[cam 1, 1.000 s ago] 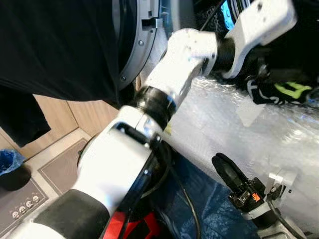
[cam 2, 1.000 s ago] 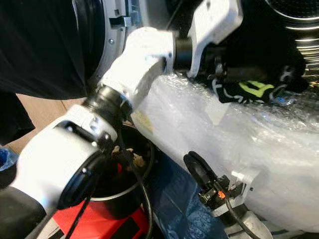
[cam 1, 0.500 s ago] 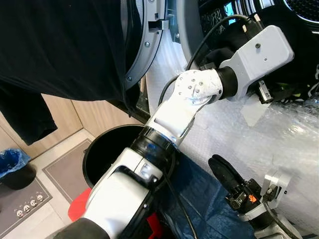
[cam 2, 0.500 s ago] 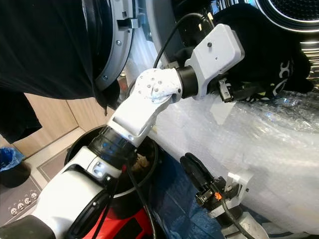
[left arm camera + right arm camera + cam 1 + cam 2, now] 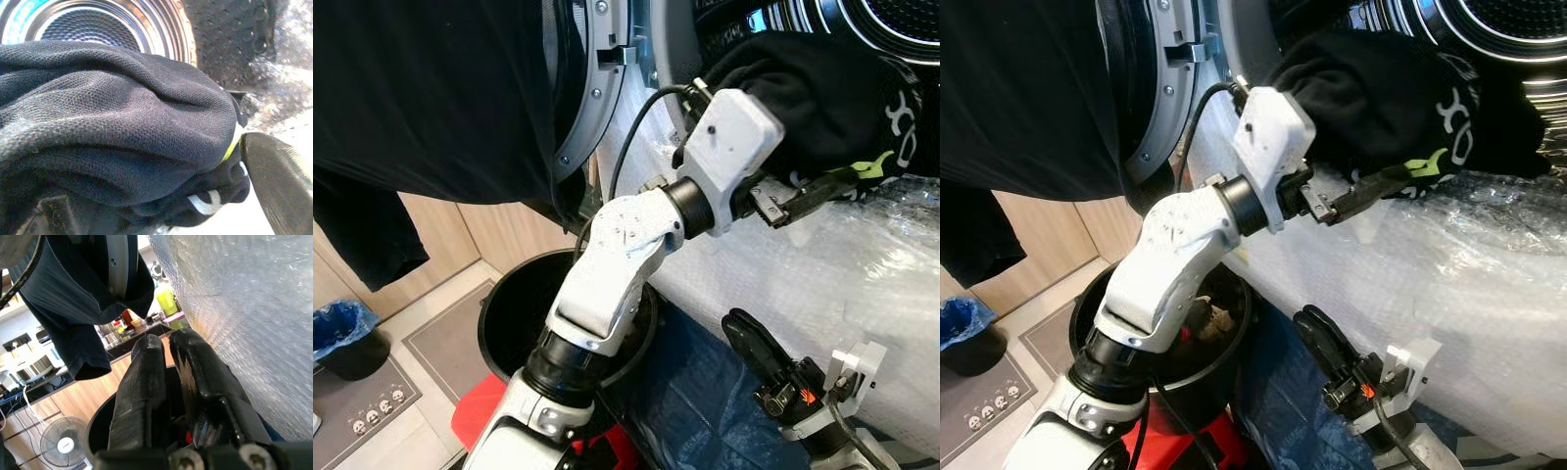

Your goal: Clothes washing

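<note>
A black garment point(image 5: 813, 88) with white and neon-yellow print is bunched in front of the washer's steel drum point(image 5: 891, 15) at the upper right. My left gripper point(image 5: 837, 181) is open at its lower edge, one finger by the yellow print, and the garment rests at the drum opening. In the left wrist view the garment point(image 5: 112, 117) bulges against the drum rim point(image 5: 161, 29), with one finger point(image 5: 279, 186) beside it. My right gripper point(image 5: 749, 338) hangs low in front of the machine, shut with nothing in it; its fingers point(image 5: 146, 387) point toward a black bucket.
Bubble wrap point(image 5: 862, 274) covers the machine's front below the drum. The open washer door point(image 5: 602, 88) stands at left with a large black garment point(image 5: 431, 98) draped over it. A black bucket point(image 5: 509, 313) sits below, beside blue plastic point(image 5: 705, 392). A small blue-lined bin point(image 5: 347, 328) stands on the floor at left.
My left arm has shifted a little beside the black garment at the drum opening. The right gripper has stayed where it was.
</note>
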Robot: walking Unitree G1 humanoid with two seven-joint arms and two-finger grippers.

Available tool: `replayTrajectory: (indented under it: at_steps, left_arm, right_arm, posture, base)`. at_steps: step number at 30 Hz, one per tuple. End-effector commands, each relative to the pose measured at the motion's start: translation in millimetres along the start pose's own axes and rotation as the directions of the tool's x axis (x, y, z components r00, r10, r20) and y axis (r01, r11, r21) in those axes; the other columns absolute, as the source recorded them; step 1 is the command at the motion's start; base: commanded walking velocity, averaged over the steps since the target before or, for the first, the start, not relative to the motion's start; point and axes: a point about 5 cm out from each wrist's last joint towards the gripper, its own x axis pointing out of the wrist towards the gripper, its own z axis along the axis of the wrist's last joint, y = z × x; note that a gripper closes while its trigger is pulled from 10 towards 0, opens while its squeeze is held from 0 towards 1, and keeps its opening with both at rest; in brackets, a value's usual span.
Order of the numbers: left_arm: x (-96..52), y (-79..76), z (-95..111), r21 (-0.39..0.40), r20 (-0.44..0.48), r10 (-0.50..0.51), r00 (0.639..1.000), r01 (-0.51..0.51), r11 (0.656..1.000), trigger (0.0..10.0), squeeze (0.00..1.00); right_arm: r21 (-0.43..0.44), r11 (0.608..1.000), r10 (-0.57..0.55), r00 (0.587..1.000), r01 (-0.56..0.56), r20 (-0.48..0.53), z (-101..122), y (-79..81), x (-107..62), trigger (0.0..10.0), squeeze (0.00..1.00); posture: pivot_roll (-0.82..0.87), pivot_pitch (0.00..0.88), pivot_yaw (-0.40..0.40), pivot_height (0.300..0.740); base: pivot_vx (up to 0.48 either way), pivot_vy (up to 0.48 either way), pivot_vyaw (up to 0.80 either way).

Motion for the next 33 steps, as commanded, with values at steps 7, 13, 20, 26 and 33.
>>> replayTrajectory:
  at_steps: [7, 13, 20, 26, 33]
  left_arm:
    - [-20.4, 6.8, -7, -0.172, -0.073, 0.059, 0.996, -0.071, 0.983, 10.0, 0.0]
    - [-38.3, -12.4, -22, 0.037, -0.219, -0.202, 0.954, 0.215, 0.976, 10.0, 0.0]
    - [-34.4, -4.0, -10, 0.079, -0.192, -0.143, 0.971, 0.16, 0.984, 0.0, 0.0]
    - [-32.4, -4.7, -9, 0.132, -0.188, -0.138, 0.972, 0.165, 0.978, 10.0, 0.0]
    - [-28.9, -2.7, -5, 0.162, -0.17, -0.126, 0.977, 0.154, 0.975, 6.7, 0.0]
  right_arm:
    - [0.003, 1.0, 0.012, 1.0, -0.012, -0.003, -4, 1.4, 4.1, 10.0, 0.0]
    - [0.006, 1.0, 0.014, 1.0, -0.014, 0.0, -4, 1.9, 3.8, 10.0, 0.0]
    - [0.008, 1.0, 0.014, 1.0, -0.014, 0.004, -4, 2.6, 2.9, 10.0, 0.0]
    - [0.004, 1.0, 0.015, 1.0, -0.015, 0.001, -4, 2.0, 2.2, 10.0, 0.0]
    - [0.005, 1.0, 0.016, 1.0, -0.016, 0.0, -3, 1.7, 1.8, 10.0, 0.0]
  posture:
    - [0.16, 0.063, 0.068, 0.74]
    - [0.16, 0.063, 0.072, 0.74]
    - [0.16, 0.063, 0.072, 0.74]
    - [0.16, 0.064, 0.068, 0.74]
    - [0.16, 0.065, 0.065, 0.74]
  base:
    - [0.0, 0.0, 0.0]
    - [0.0, 0.0, 0.0]
    - [0.0, 0.0, 0.0]
    - [0.0, 0.0, 0.0]
    - [0.0, 0.0, 0.0]
